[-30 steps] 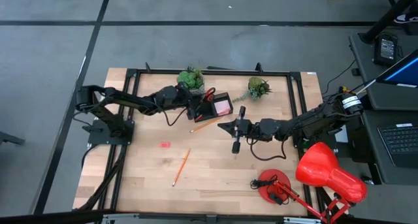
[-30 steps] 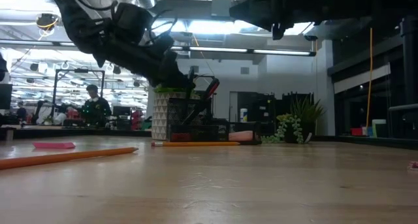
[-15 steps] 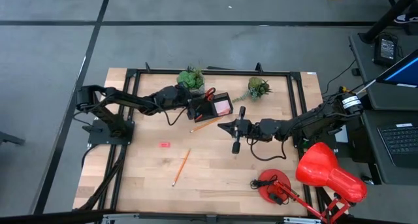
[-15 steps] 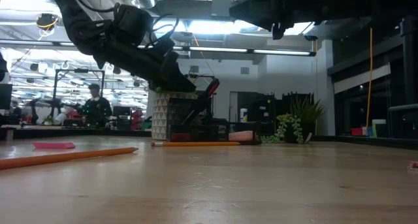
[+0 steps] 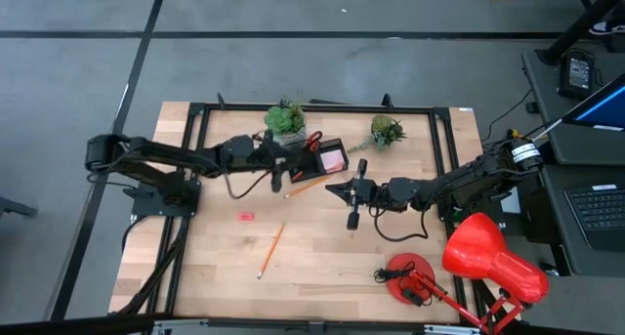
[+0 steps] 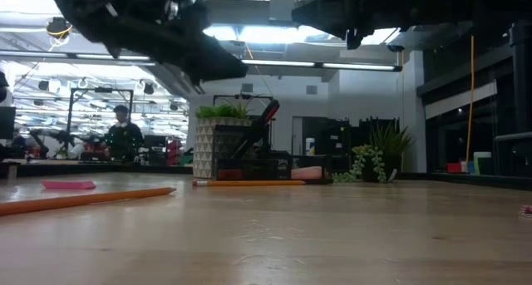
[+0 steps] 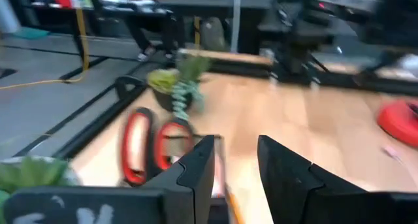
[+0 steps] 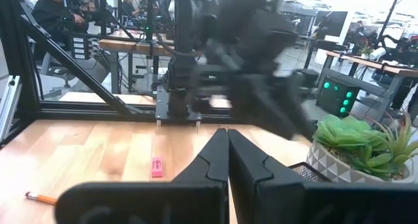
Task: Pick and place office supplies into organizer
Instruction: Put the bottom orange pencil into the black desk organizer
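Note:
The black organizer (image 5: 314, 160) stands at the table's far middle, beside a potted plant (image 5: 285, 117). Red-handled scissors (image 5: 312, 140) (image 7: 150, 145) stick out of it, handles up. A pink sticky-note pad (image 5: 335, 159) lies in its right part. One orange pencil (image 5: 311, 186) lies just in front of it, another pencil (image 5: 270, 249) nearer the front, and a pink eraser (image 5: 246, 216) (image 8: 157, 166) to the left. My left gripper (image 5: 285, 169) (image 7: 235, 165) hangs open and empty, left of the organizer. My right gripper (image 5: 332, 188) (image 8: 227, 142) is shut and empty, above the table's middle.
A second potted plant (image 5: 385, 132) stands right of the organizer. A red desk lamp (image 5: 488, 257), with its round base (image 5: 408, 278), takes up the near right corner. Bare wood lies between the eraser and the front edge. A person (image 6: 122, 135) stands in the room beyond.
My left gripper has risen beside the organizer. The scissors have stayed upright in the organizer.

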{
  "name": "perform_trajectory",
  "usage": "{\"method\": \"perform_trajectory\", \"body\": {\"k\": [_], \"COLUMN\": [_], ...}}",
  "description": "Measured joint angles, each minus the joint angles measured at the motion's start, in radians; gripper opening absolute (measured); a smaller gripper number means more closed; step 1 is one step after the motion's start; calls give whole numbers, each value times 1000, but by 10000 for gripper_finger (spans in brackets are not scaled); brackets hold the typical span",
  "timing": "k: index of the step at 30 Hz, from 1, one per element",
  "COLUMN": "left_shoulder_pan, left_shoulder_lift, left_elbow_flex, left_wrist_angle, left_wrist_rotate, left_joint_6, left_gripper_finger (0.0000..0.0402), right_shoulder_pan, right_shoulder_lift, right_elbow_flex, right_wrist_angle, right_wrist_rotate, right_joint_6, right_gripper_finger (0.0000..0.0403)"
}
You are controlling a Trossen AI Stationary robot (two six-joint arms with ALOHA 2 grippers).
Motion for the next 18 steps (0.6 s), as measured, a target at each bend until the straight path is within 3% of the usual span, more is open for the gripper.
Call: {"method": "perform_trajectory", "body": {"k": [8,12,18], "left_shoulder_pan": [-224,-321,-459], "left_shoulder_lift": [-156,-205,-188], "left_elbow_flex": [0,0,21], "left_wrist_angle": [-302,-413,-583], "left_wrist_rotate": [-194,-271,-374], "left_joint_6": [10,-95,-322], "left_gripper_finger": [52,9,1], "right_shoulder_pan": [-13,-13,-13], "right_shoulder_lift": [0,0,1], "right_elbow_flex": [0,0,1], "right_wrist_angle": [0,-7,-56], "right_wrist_rotate": [3,3,3], "right_joint_6": [1,2,22], "right_gripper_finger": [5,5,5]}}
